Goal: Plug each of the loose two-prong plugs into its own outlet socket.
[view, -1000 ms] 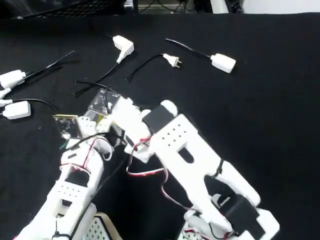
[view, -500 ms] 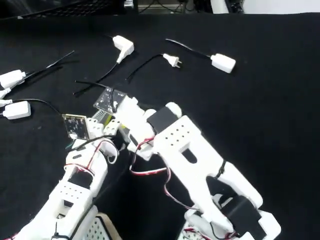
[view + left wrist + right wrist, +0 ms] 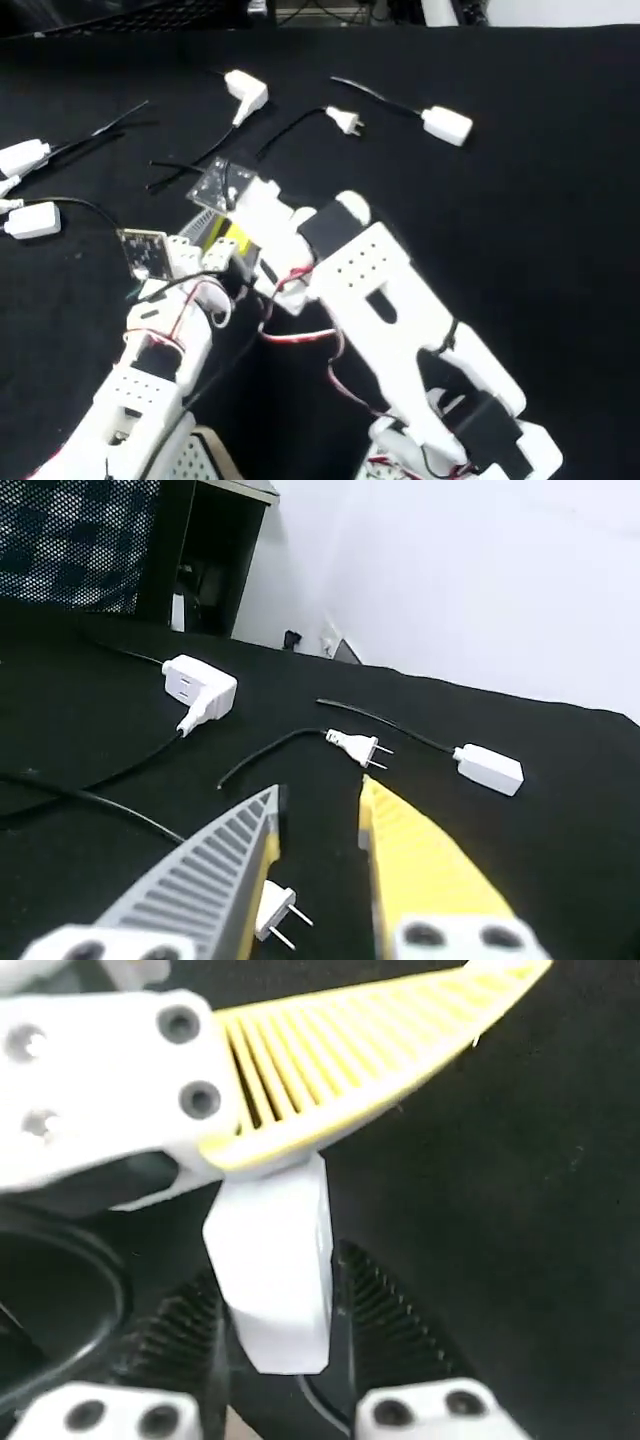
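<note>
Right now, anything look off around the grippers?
Only the crowding: the left gripper is open, and its yellow finger lies right across the white block held in the right gripper, seemingly touching it. Nothing looks damaged.

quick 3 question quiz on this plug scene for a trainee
1. True or false: the right gripper has its jaws shut on a white block.
2. The left gripper has its jaws: A open, B shut on a cable, C shut on a socket.
3. How many prongs show on the small plug beneath the left gripper?
Key: 1 true; 2 A; 3 two.
</note>
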`<state>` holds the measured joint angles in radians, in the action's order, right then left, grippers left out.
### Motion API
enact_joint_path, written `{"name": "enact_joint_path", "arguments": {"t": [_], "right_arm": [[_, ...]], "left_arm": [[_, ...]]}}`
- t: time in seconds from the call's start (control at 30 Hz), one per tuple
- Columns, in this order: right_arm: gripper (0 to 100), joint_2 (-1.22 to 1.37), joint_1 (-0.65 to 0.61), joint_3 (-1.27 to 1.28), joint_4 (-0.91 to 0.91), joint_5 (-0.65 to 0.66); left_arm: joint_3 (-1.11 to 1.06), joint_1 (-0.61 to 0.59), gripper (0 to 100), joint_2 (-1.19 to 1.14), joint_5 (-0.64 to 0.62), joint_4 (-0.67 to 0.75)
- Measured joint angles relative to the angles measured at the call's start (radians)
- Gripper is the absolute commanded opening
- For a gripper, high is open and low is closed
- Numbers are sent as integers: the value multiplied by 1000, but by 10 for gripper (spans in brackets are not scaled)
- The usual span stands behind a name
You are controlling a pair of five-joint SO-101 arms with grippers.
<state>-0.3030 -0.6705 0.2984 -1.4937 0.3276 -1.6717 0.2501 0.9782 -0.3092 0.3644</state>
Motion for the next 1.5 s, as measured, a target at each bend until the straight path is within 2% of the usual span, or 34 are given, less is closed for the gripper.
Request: {"name": "enact_joint_path", "arguments": {"t": [0.17, 0.47, 0.67, 0.77, 0.9, 1.03, 1.13, 1.27, 1.5], "right_arm": [[12, -41, 2, 0, -3, -20], [12, -351, 5, -6, -60, -23], [12, -377, 3, 55, -40, 15], [12, -353, 0, 143, 3, 54], [12, -319, 34, 288, 137, 64], [12, -270, 152, 436, 333, 92], [12, -218, 242, 529, 488, 150], [12, -121, 265, 634, 684, 180], [15, 100, 333, 641, 884, 180]], "left_arm": [[0, 0, 145, 0, 0, -2], [0, 3, 145, -12, 2, -17], [0, 6, 145, -14, 5, -17], [0, -48, 146, -14, 5, -17], [0, -172, 145, -14, 5, -17], [0, -255, 145, -14, 5, -17], [0, -264, 145, -14, 5, -17], [0, -269, 145, -14, 5, -17], [0, -269, 145, -14, 5, -17]]}}
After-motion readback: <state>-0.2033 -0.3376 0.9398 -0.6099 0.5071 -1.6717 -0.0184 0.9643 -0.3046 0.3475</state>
